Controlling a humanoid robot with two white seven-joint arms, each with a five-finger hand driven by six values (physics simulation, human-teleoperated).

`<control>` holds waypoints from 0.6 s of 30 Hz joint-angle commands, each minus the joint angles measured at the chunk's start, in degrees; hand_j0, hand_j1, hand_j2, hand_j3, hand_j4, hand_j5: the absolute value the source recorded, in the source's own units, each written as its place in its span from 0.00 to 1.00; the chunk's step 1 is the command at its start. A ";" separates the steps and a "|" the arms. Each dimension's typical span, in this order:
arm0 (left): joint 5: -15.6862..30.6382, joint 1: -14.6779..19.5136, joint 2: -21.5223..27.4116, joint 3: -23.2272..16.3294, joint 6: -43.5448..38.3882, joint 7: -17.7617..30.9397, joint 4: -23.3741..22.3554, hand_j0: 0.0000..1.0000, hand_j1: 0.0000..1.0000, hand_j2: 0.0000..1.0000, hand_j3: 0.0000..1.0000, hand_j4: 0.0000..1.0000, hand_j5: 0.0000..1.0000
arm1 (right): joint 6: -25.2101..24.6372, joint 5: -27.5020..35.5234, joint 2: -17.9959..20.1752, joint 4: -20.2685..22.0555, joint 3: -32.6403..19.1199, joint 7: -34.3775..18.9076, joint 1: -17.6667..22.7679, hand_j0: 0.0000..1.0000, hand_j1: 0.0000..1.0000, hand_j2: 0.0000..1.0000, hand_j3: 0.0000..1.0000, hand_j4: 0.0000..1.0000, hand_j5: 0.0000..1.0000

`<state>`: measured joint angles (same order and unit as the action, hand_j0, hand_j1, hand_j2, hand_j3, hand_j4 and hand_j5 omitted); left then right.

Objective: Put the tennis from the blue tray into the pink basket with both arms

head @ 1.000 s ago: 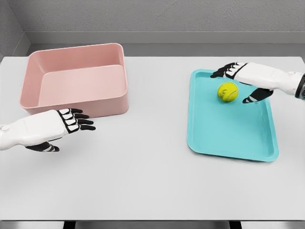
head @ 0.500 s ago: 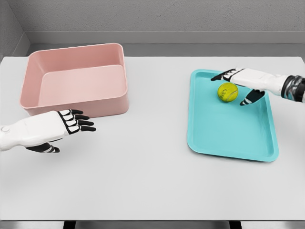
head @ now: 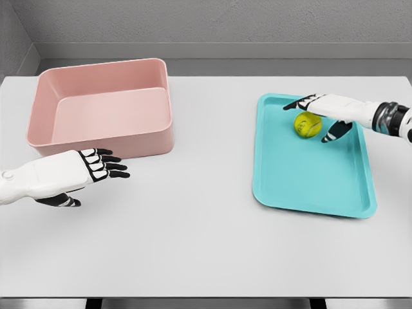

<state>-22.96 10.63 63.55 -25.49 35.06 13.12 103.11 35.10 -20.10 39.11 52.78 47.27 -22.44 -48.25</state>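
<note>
Now | tennis ball [head: 308,123]: yellow-green, round, pale seam, on far part of blue tray [head: 302,187] | right robot hand [head: 320,118]: fingers spread around ball, no grip | left robot hand [head: 96,168]: open, empty, near pink basket [head: 103,106] | worktop [head: 193,225] white.

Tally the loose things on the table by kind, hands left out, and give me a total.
Balls: 1, the yellow tennis ball lying on the tray.
Trays: 1, the blue tray on the right side of the table.
Baskets: 1, the pink basket at the far left.
Total: 3.
</note>
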 commanded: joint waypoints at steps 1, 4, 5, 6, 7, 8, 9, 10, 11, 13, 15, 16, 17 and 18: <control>0.37 0.09 0.08 0.00 -0.06 -0.03 -0.01 1.00 1.00 1.00 1.00 1.00 1.00 | -0.10 -0.38 -0.44 -1.89 -0.08 0.02 0.00 1.00 1.00 1.00 1.00 1.00 1.00; 0.37 0.00 0.08 0.00 -0.06 -0.03 -0.01 1.00 1.00 1.00 1.00 1.00 1.00 | -0.10 -0.47 -1.05 -2.69 -0.08 0.02 -0.09 1.00 1.00 1.00 1.00 1.00 1.00; 0.37 0.00 0.08 0.00 -0.06 -0.03 -0.01 1.00 1.00 1.00 1.00 1.00 1.00 | -0.10 -0.82 -1.23 -2.69 -0.16 0.02 -0.09 1.00 1.00 1.00 1.00 1.00 1.00; 0.37 0.00 0.08 0.00 -0.06 -0.03 -0.01 1.00 1.00 1.00 1.00 1.00 1.00 | -0.10 -0.90 -1.23 -2.60 -0.16 0.02 -0.09 0.99 0.99 0.99 0.99 0.99 0.99; 0.37 0.00 -0.01 0.00 -0.06 -0.03 -0.01 1.00 1.00 1.00 1.00 1.00 1.00 | -0.10 -0.90 -1.49 -2.51 -0.16 0.02 -0.09 0.99 0.99 0.99 0.99 0.99 0.99; 0.37 0.00 0.08 0.00 -0.06 -0.03 -0.01 1.00 1.00 1.00 1.00 1.00 1.00 | -0.10 -0.90 -1.67 -2.25 -0.16 0.02 -0.09 0.98 0.98 0.98 0.98 0.98 0.98; 0.37 0.00 -0.01 0.00 -0.06 -0.03 -0.01 1.00 1.00 1.00 1.00 1.00 1.00 | -0.10 -0.90 -1.67 -2.16 -0.16 0.02 -0.09 0.98 0.98 0.98 0.98 0.98 0.98; 0.37 0.00 0.08 0.00 -0.06 -0.03 -0.01 1.00 1.00 1.00 1.00 1.00 1.00 | -0.10 -0.90 -1.67 -2.16 -0.16 0.02 -0.09 0.97 0.97 0.97 0.97 0.97 0.97; 0.37 0.00 -0.01 0.00 -0.06 -0.03 -0.01 1.00 1.00 1.00 1.00 1.00 1.00 | -0.10 -0.90 -1.67 -2.16 -0.16 0.02 -0.09 0.97 0.97 0.97 0.97 0.97 0.97; 0.37 0.00 0.08 0.00 -0.06 -0.03 -0.01 1.00 1.00 1.00 1.00 1.00 1.00 | -0.10 -0.99 -1.67 -2.16 -0.16 0.02 -0.09 0.93 0.93 0.93 0.93 0.93 0.93; 0.37 0.00 0.08 0.00 -0.06 -0.03 0.07 1.00 1.00 1.00 1.00 1.00 1.00 | -0.10 -1.34 -1.67 -2.25 -0.16 0.02 -0.09 0.89 0.89 0.89 0.89 0.89 0.89; 0.37 0.00 0.08 0.00 -0.06 -0.03 0.08 1.00 1.00 1.00 1.00 1.00 1.00 | -0.10 -1.70 -1.67 -2.25 -0.16 0.02 -0.09 0.87 0.87 0.87 0.87 0.87 0.87; 0.37 0.00 0.08 0.00 -0.06 -0.03 -0.01 1.00 1.00 1.00 1.00 1.00 1.00 | -0.10 -1.70 -1.67 -2.42 -0.16 0.11 -0.09 0.87 0.87 0.87 0.87 0.87 0.87; 0.37 0.00 0.08 0.00 -0.06 -0.03 0.08 1.00 1.00 1.00 1.00 1.00 1.00 | -0.10 -1.78 -1.67 -2.51 -0.16 0.11 -0.09 0.86 0.86 0.86 0.86 0.86 0.86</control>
<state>-22.96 10.63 63.54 -25.49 35.06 13.12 103.14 35.11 -21.97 37.42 50.41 47.21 -22.41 -48.34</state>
